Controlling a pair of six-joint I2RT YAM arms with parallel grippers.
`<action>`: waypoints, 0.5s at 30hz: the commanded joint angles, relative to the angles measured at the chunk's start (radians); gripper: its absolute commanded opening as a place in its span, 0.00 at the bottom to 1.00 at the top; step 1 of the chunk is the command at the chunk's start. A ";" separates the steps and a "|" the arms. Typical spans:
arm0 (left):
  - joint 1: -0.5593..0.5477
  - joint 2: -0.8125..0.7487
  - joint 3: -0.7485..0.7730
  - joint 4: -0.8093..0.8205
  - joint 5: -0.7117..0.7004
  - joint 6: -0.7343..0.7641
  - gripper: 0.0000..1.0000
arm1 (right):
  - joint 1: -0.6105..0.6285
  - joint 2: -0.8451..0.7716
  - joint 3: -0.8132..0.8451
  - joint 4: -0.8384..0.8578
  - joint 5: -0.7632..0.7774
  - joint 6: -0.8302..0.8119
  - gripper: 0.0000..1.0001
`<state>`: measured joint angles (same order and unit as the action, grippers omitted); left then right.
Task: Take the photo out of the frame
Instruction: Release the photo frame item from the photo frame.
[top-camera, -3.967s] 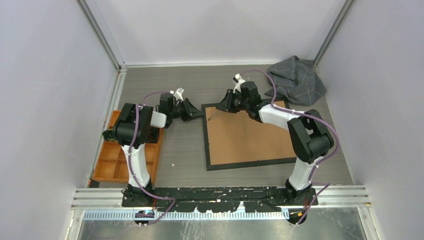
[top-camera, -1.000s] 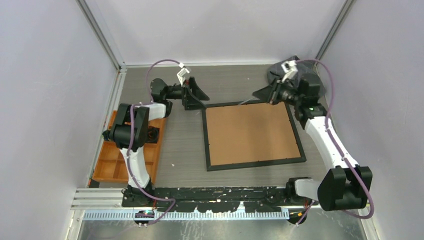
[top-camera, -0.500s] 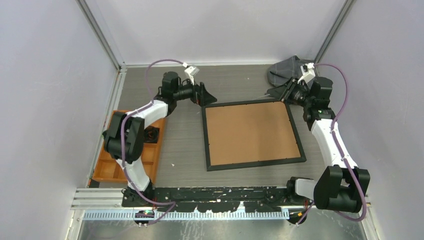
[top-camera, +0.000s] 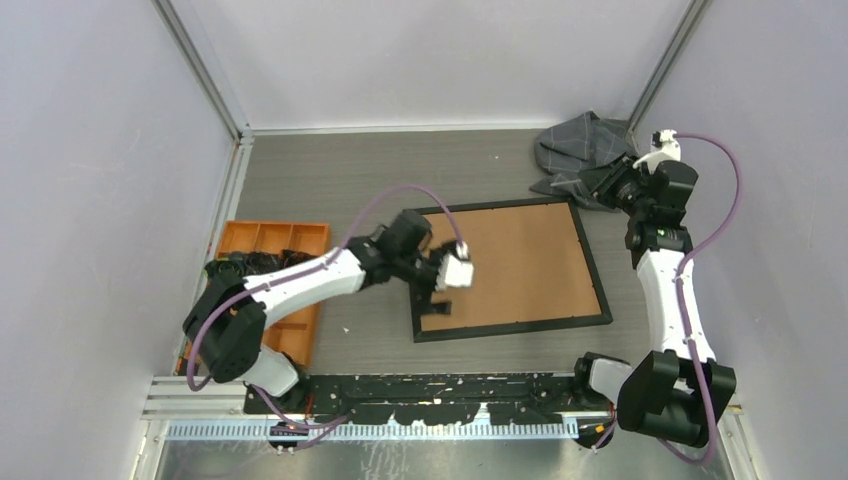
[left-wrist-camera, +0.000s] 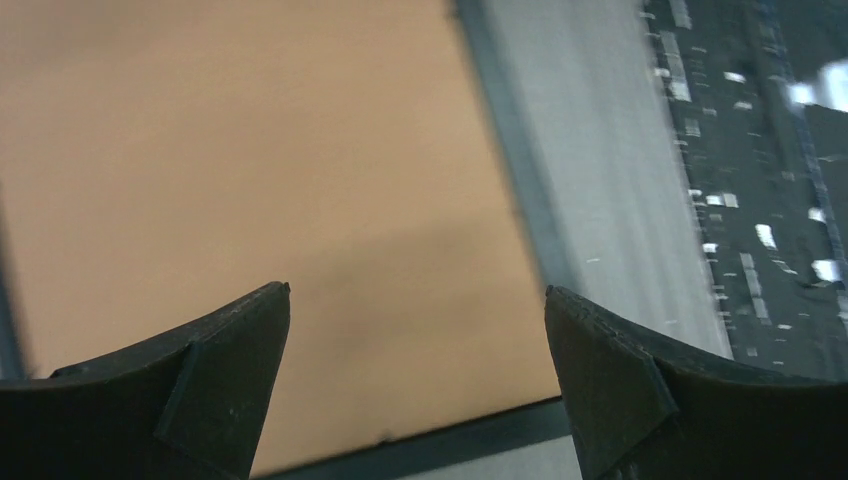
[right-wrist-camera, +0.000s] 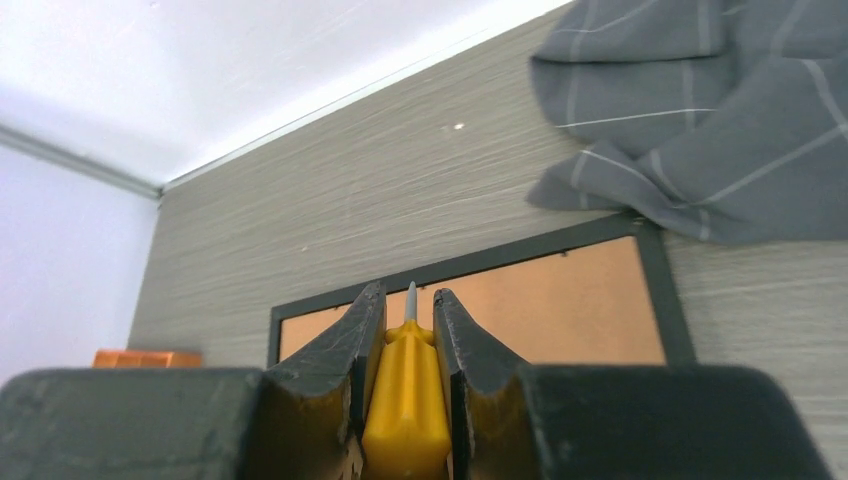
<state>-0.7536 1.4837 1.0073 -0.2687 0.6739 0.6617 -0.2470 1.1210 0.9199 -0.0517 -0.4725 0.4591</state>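
My left claw (left-wrist-camera: 418, 385) is wide open and holds nothing. It hangs just over the plain brown backing board (top-camera: 515, 260), by the near-left corner of the big flat picture frame with the thin black border (top-camera: 510, 328). A moment ago this claw was out past the frame's far-left corner, and now it has swung in over the board. My right claw (right-wrist-camera: 410, 335) is shut tight on a small screwdriver with a yellow handle (right-wrist-camera: 407, 410). It has pulled back to the table's far-right corner, by the crumpled grey checked cloth (top-camera: 585, 150). The frame lies back-up in the middle of the table. I cannot see the sunflower photo, so I think it is still inside, under the board. The poking looks done, and lifting the board comes next
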 joint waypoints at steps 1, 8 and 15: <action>-0.179 0.072 0.006 -0.122 -0.173 0.159 1.00 | -0.036 -0.029 0.037 -0.017 0.115 -0.038 0.01; -0.350 0.243 0.143 -0.092 -0.288 0.030 1.00 | -0.111 -0.048 0.033 -0.017 0.101 -0.036 0.01; -0.373 0.400 0.310 -0.084 -0.384 -0.127 1.00 | -0.138 -0.041 0.030 -0.018 0.079 -0.029 0.01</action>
<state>-1.1240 1.8549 1.2446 -0.3786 0.3767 0.6342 -0.3767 1.1038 0.9199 -0.0994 -0.3859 0.4397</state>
